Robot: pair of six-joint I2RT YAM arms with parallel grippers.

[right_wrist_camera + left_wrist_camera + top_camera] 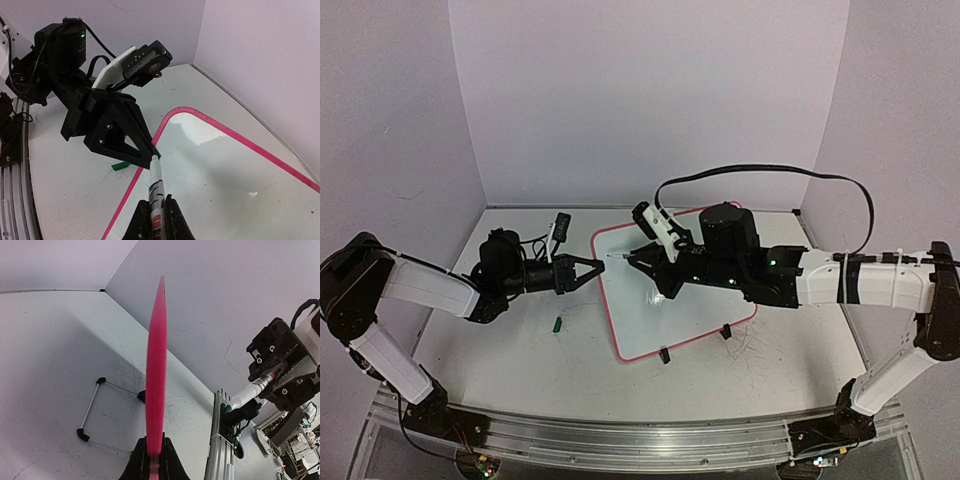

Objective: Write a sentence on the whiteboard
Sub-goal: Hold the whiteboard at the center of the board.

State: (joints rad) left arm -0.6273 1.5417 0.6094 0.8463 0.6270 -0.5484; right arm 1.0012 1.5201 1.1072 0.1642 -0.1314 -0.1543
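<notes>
Pink-framed whiteboard (670, 325) looks thin, light and stiff, with a slick face, so I'd guess it skates around unless something pins it by the rim. The left gripper (595, 267) has it there, jaws closed down on the frame edge, with the board running straight out ahead of its tips. The right gripper (155, 202) is clamped on a marker (155, 182). The nib pokes forward past its fingers, right by the rim next to the left gripper's tips. Can't see any sentence, and the white looks blank, though the right arm covers part of it from above. The green bit (558, 322) below the left gripper might be the cap, too small to tell.
</notes>
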